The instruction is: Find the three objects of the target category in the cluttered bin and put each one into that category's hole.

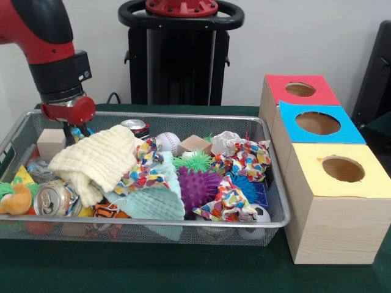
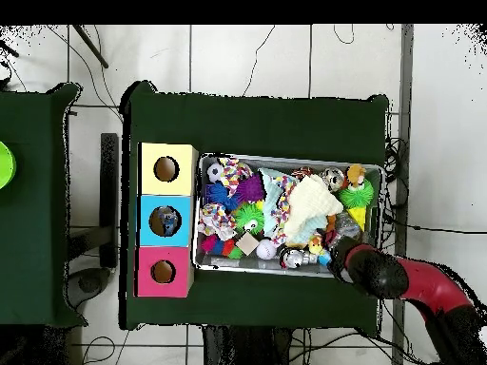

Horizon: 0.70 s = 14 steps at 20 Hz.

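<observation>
My gripper (image 1: 76, 130) reaches down into the far left corner of the wire mesh bin (image 1: 183, 224), between a pale wooden block (image 1: 51, 143) and a cream cloth (image 1: 98, 160). The cream cloth hides its lower end. From overhead the gripper (image 2: 336, 247) is at the bin's (image 2: 289, 270) lower right corner. The bin also holds a crushed silver can (image 1: 52, 198), a second can (image 1: 135, 127), a baseball (image 1: 168, 143), another wooden block (image 1: 194, 144), a green spiky ball (image 1: 195, 162), a purple spiky ball (image 1: 197, 187) and patterned cloths (image 1: 235, 200).
Right of the bin stand three wooden boxes, each with a round hole on top: red (image 1: 300, 90), blue (image 1: 317, 122), yellow (image 1: 343, 169). Overhead they sit left of the bin: yellow (image 2: 166, 169), blue (image 2: 164, 220), red (image 2: 162, 272). The blue one has something inside.
</observation>
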### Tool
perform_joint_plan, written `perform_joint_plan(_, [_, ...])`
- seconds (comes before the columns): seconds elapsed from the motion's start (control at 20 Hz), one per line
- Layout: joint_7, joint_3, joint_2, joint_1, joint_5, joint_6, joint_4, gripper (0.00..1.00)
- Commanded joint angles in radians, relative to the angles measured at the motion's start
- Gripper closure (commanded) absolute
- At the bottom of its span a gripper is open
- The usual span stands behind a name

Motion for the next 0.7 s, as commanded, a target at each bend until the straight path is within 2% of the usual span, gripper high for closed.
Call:
perform_joint_plan(0.05, [-0.342,0.078,0.070,0.009,-0.039,0.149,-0.183,0.00])
perform_joint_plan(0.2, [-0.370,0.095,0.082,-0.019,-0.036,0.168,-0.194,0.00])
perform_joint_plan(0.7, [-0.367,0.122,0.075,-0.052,-0.054,0.180,-0.173,0.00])
